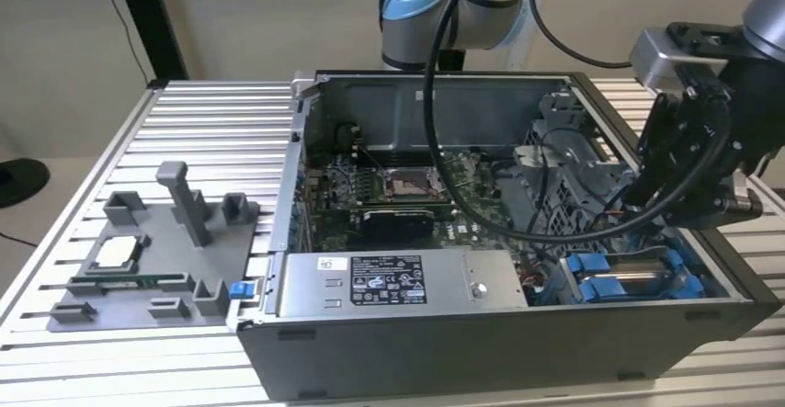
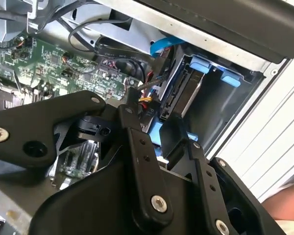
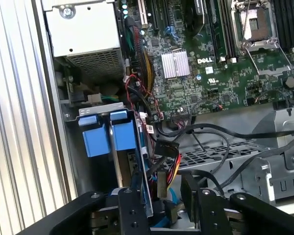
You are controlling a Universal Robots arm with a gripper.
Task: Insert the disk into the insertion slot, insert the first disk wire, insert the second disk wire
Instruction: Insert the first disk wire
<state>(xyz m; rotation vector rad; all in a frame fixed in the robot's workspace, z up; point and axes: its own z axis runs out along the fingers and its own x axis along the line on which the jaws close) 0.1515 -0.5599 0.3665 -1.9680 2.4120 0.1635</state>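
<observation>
The disk stands in the insertion slot at the case's front corner on the exterior view's right, with blue carrier tabs at its mouth. Its connector end faces the inside of the case. A black plug on red, yellow and orange wires hangs just beside that end. My gripper is low over the bay and open. The wire bundle runs between its black fingers without either visibly pressing on it. In the second wrist view my gripper has one fingertip right by the coloured wires.
The grey labelled power-supply box lies along the case's front. The green motherboard fills the middle, and a perforated grey cage stands behind the bay. Loose black cables cross near my gripper. A grey fixture sits on the ribbed table.
</observation>
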